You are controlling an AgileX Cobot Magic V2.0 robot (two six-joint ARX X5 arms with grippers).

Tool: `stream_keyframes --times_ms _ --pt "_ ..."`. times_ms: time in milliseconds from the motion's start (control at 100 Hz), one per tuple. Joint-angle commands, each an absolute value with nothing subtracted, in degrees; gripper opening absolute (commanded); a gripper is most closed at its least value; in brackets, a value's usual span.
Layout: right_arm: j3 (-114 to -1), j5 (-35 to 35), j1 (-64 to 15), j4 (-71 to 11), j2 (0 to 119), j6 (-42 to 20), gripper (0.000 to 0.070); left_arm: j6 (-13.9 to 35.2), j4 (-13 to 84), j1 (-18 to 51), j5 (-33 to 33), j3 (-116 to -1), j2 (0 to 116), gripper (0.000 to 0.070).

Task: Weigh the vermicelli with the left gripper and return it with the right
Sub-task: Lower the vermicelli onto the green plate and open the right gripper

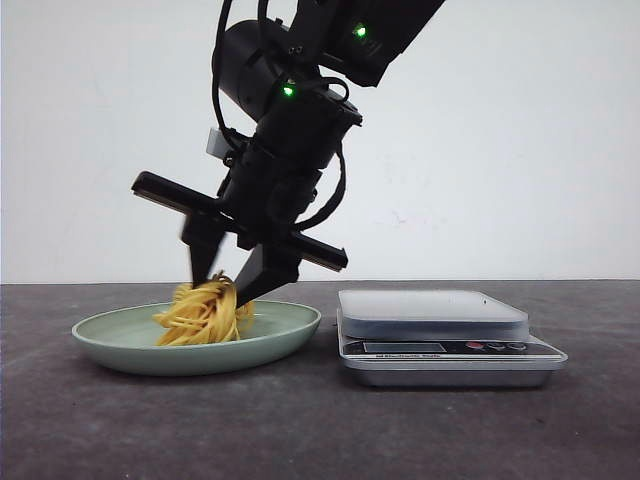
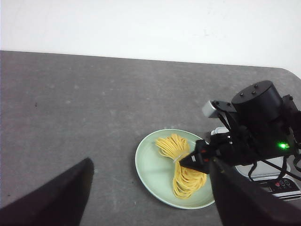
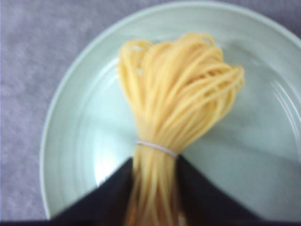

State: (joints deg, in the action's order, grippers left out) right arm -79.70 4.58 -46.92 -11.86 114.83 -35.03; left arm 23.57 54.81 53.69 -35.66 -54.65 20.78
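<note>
The vermicelli is a yellow bundle tied with a thin white band, lying in the pale green plate. My right gripper reaches down from above and is opening around the bundle just behind the band, as the right wrist view shows. The vermicelli fans out past its fingers over the plate. My left gripper is open and empty, held high and back from the plate. It looks down on the vermicelli and the right gripper. The left gripper is out of the front view.
A silver digital kitchen scale with an empty platform stands just right of the plate; its edge shows in the left wrist view. Both sit on a dark grey table before a white wall.
</note>
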Motion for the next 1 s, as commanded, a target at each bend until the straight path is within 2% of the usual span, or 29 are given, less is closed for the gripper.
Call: stream_keyframes --times_ms 0,240,540,780,990 --pt "-80.8 4.7 -47.4 -10.7 114.7 -34.6 0.0454 23.6 54.4 54.2 -35.6 -55.3 20.9 0.047" --pt "-80.8 2.8 -45.6 -13.2 104.9 -26.2 0.0454 23.6 54.2 54.2 -35.6 -55.3 20.9 0.047" --pt "-80.8 -9.4 -44.4 -26.5 78.6 -9.6 0.0454 23.4 53.1 54.2 -36.2 -55.3 20.9 0.047" --pt "-80.8 -16.8 -46.4 -38.2 55.4 -5.3 0.0454 23.4 52.7 54.2 -36.2 -55.3 20.9 0.047" --pt "-80.1 -21.5 -47.7 -47.7 39.7 -5.0 0.0454 23.4 51.4 54.2 -36.2 -55.3 20.9 0.047"
